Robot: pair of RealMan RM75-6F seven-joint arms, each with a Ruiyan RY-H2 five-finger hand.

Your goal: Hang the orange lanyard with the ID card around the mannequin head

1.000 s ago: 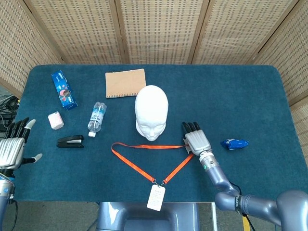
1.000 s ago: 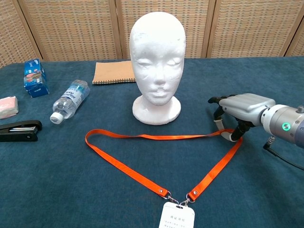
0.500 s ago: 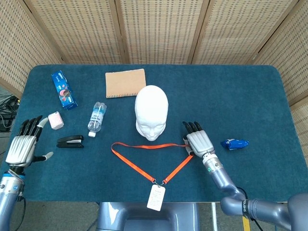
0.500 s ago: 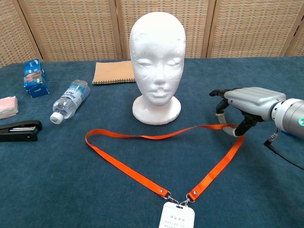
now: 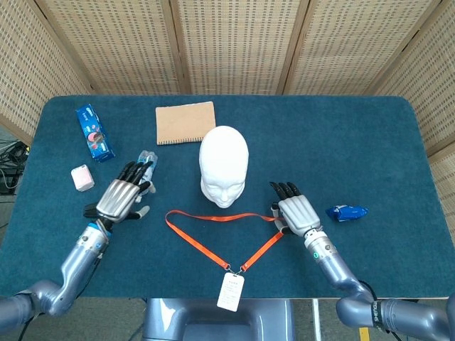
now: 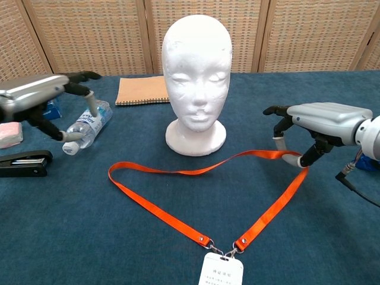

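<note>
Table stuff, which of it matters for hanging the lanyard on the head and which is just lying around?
Job:
lanyard
ID card
mannequin head
right hand, holding the lanyard
left hand, empty

Lying about:
notebook
bottle
stapler
blue box
pink block
blue wrapper

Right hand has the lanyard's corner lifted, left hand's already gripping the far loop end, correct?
Not quite. The left hand grips nothing: the chest view shows it open above the water bottle, away from the orange lanyard. The right hand does hold its corner raised.
</note>
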